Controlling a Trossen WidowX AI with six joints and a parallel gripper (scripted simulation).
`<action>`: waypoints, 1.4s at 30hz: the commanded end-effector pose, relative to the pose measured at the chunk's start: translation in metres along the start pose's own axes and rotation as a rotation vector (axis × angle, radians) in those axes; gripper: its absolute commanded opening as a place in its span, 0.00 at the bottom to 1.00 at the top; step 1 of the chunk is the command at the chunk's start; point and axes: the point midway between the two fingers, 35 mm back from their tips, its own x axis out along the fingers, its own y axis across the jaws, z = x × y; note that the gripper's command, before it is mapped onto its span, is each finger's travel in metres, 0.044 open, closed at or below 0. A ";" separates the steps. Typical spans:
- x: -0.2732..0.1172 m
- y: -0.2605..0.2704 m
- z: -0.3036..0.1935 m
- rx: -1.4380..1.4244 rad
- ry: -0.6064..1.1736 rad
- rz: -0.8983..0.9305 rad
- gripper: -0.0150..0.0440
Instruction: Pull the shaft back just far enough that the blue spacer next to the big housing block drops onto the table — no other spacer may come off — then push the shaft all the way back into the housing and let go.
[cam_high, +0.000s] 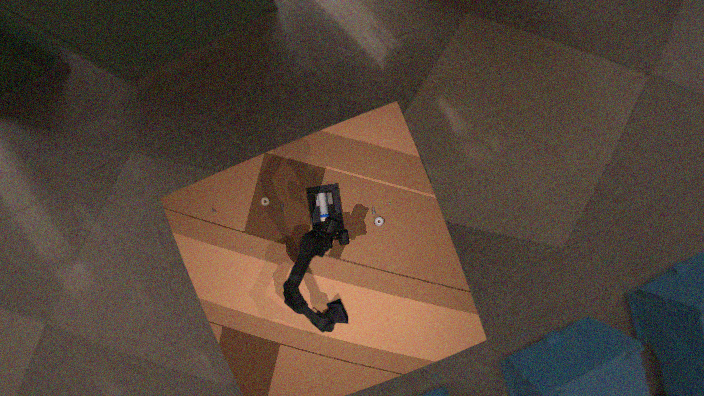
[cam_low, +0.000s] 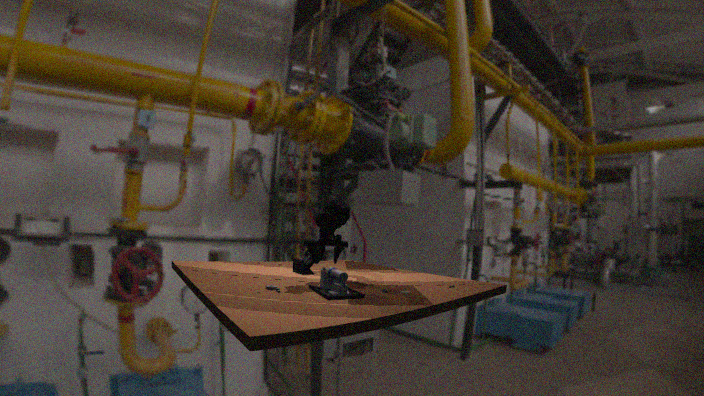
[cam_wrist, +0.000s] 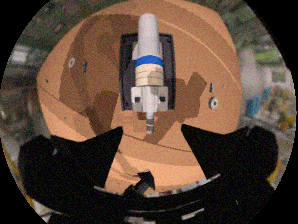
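The big grey housing block (cam_high: 322, 201) (cam_wrist: 148, 36) is fixed on a dark base plate (cam_high: 338, 193) (cam_wrist: 123, 75). The blue spacer (cam_high: 325, 215) (cam_wrist: 149, 62) sits on the shaft line right against the housing. Several cream spacers (cam_wrist: 149, 76) follow it, up to a pale bracket (cam_wrist: 136, 93). The shaft's narrow end (cam_wrist: 149, 125) sticks out of the bracket over the table. My gripper (cam_wrist: 152, 128) is wide open and empty, above the bracket end of the plate. In the wrist view its fingertips lie left and right of the shaft end, without visible contact. The arm hides the bracket in the top view.
Two pale rings lie on the wooden table, one on the left (cam_high: 265, 201) (cam_wrist: 71, 62) and one on the right (cam_high: 379, 221) (cam_wrist: 213, 103) of the plate. Small dark pieces lie near them. The arm's base (cam_high: 338, 311) stands on the table, beyond the bracket end.
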 end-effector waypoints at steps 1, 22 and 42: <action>0.000 0.002 0.000 0.006 0.002 0.005 1.00; 0.000 0.002 0.000 0.006 0.002 0.005 1.00; 0.003 -0.017 -0.002 0.037 -0.372 -0.059 1.00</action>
